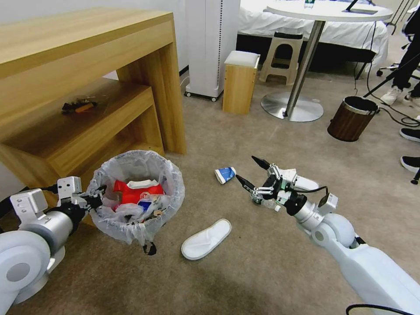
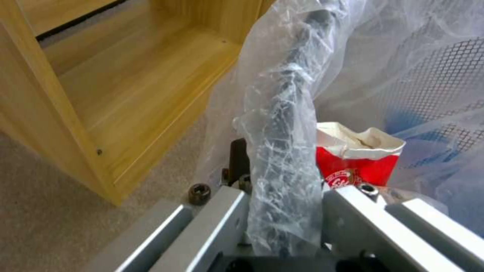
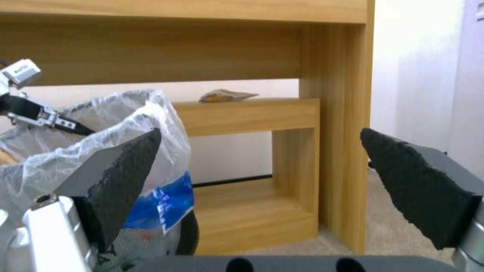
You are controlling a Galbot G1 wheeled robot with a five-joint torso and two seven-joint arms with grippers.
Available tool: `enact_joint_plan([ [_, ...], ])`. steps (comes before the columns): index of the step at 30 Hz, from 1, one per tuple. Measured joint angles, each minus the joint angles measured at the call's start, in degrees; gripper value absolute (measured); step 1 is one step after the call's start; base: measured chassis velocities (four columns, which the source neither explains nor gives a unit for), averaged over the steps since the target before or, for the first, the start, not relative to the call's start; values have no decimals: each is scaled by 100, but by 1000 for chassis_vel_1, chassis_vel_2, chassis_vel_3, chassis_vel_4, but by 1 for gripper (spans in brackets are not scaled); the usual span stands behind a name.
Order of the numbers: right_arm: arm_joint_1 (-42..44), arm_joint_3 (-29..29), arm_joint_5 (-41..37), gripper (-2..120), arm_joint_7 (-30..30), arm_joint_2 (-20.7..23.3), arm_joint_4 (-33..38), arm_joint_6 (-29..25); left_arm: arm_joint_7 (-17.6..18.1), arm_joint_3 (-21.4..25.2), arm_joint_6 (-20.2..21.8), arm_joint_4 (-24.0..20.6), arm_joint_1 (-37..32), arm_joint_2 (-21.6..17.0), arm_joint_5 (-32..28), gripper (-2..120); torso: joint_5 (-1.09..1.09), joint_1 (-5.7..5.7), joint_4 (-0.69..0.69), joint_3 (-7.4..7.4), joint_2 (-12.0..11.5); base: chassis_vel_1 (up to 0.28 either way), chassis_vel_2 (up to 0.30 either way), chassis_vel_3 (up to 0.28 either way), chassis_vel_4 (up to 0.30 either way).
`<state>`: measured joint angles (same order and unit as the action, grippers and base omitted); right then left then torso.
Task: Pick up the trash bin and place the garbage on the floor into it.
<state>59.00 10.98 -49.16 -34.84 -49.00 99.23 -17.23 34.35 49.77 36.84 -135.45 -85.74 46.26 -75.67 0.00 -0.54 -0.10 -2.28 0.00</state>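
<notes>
The trash bin (image 1: 168,192), black mesh lined with a crinkly white bag, stands before the desk with my left gripper (image 1: 95,200) shut on its near-left rim. In the left wrist view the left gripper (image 2: 285,196) clamps the bag-wrapped rim (image 2: 287,124). Red wrappers and a torn red cup (image 2: 358,162) lie inside. On the floor (image 1: 245,271) lie a blue paper cup (image 1: 225,174) and a white slipper (image 1: 206,239). My right gripper (image 1: 247,169) hovers open just right of the blue cup, with nothing held. In the right wrist view the right gripper (image 3: 259,132) faces the bin (image 3: 126,124) and its blue tape (image 3: 169,204).
A wooden desk (image 1: 87,48) with a low shelf rises behind the bin. Farther back stand a small wooden stool (image 1: 239,81), a round table's metal base (image 1: 292,107) and a wood-grain bin (image 1: 352,118). Shoes of people (image 1: 409,133) and cables sit at the right edge.
</notes>
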Motion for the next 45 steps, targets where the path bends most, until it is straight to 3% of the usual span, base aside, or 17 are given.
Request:
enact_joint_plan([
  [45,-106,-170,-85,100,-195,-96,-263,-152,-42,-97,4,-21,60,-7,33,0,0,0,0,0,0,-25,27,28,-29],
])
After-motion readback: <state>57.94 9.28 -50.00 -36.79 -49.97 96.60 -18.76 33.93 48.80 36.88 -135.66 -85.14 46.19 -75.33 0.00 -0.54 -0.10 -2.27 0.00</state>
